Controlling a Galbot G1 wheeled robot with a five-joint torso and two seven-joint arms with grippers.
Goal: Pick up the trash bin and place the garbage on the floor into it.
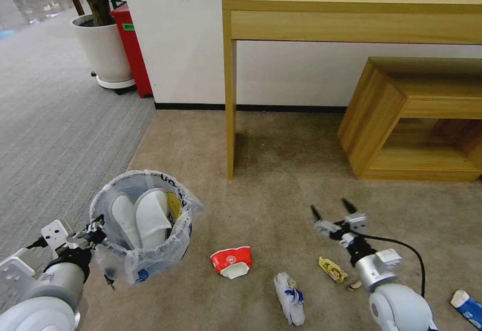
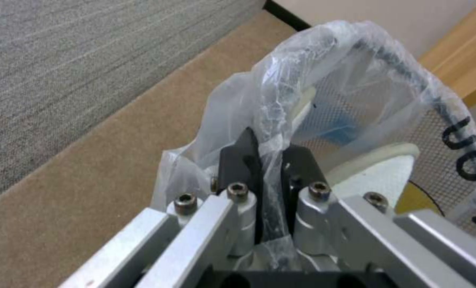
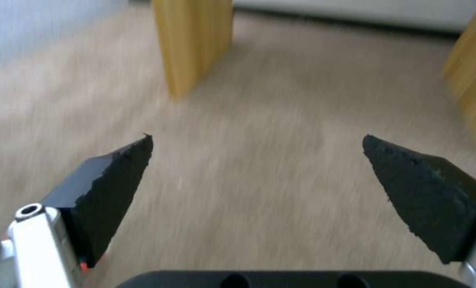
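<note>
The trash bin (image 1: 150, 258), lined with a crinkled clear bag, holds two white slippers (image 1: 143, 218). My left gripper (image 1: 98, 231) is shut on its near rim; the left wrist view shows the black fingers (image 2: 238, 164) pinching the bag-covered rim of the trash bin (image 2: 355, 52). Garbage lies on the beige floor (image 1: 281, 170): a red-white paper bowl (image 1: 231, 261), a white-blue crumpled wrapper (image 1: 289, 298), a yellow wrapper (image 1: 332, 269), a small scrap (image 1: 354, 285) and a blue-white carton (image 1: 467, 307). My right gripper (image 1: 331, 209) (image 3: 257, 138) hangs open over bare carpet, beyond the yellow wrapper.
A tall wooden desk (image 1: 351, 9) stands against the wall, its leg (image 1: 230, 110) just beyond the bin. A low wooden shelf (image 1: 416, 120) sits at the right. Grey striped carpet (image 1: 60, 120), a white plant pot (image 1: 103, 49) and a red box (image 1: 131, 49) lie to the left.
</note>
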